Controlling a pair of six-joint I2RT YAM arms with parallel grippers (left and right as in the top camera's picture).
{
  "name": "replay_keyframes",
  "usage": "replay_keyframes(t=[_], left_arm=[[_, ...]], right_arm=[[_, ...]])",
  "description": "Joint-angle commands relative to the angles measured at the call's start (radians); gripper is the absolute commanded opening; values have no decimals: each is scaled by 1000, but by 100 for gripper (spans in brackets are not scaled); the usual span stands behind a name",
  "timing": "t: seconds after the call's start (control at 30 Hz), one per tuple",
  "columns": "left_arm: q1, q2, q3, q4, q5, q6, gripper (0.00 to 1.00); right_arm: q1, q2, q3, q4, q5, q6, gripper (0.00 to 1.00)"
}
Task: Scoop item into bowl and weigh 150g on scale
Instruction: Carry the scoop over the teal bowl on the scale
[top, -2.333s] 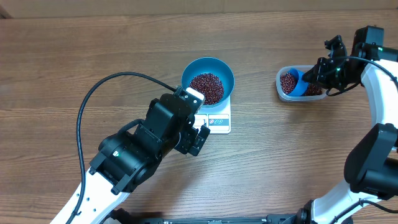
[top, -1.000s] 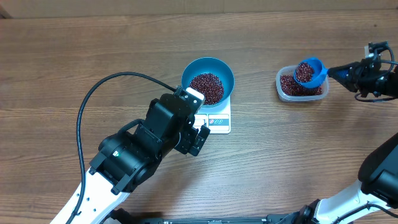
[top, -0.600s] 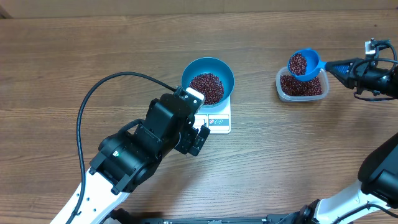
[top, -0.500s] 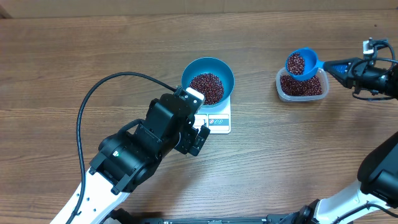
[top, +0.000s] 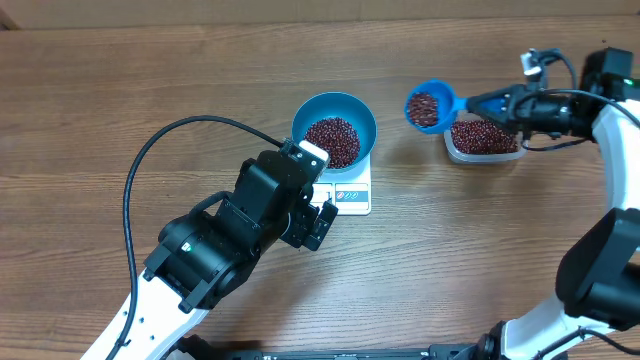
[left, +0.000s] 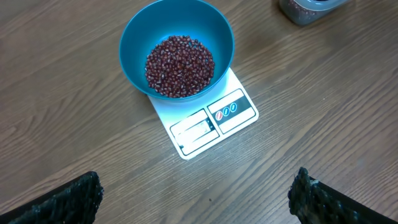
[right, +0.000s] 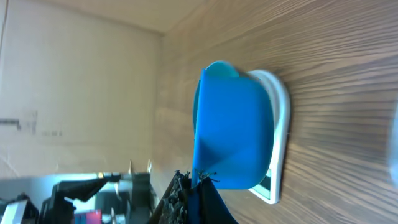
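Now your right gripper (top: 515, 103) is clamped on the handle of the blue scoop (top: 428, 108), which hangs loaded between the clear tub (top: 484, 155) and the blue bowl (top: 350, 107). Your left gripper (left: 196, 186) stands wide apart, empty. Red beans (top: 332, 140) heap loosely in the bowl on the scale (top: 352, 196); its display is unreadable, so likely this scoopful, perhaps more, remains.

The table (top: 100, 100) under me is wood-grained, brown and matt. The bowl (top: 355, 108) looks like smooth blue plastic with a soft sheen, the scale (top: 350, 195) smooth white plastic. The beans (top: 332, 140) are faintly glossy. My scoop (top: 475, 101) is blue plastic; the tub (top: 485, 157) seems to be clear plastic.
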Motion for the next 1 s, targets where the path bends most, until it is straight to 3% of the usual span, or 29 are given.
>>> replay_keyframes(t=[0.0,0.43,0.97], left_arm=[[2,4,-11,0,12,-14,100],[2,4,-11,0,12,-14,99],[2,4,-11,0,12,-14,99]], right_arm=[[53,-78,43,34,35,72,4],[357,-213,43,157,495,257,4],[686,-213,43,233,1015,313,4]])
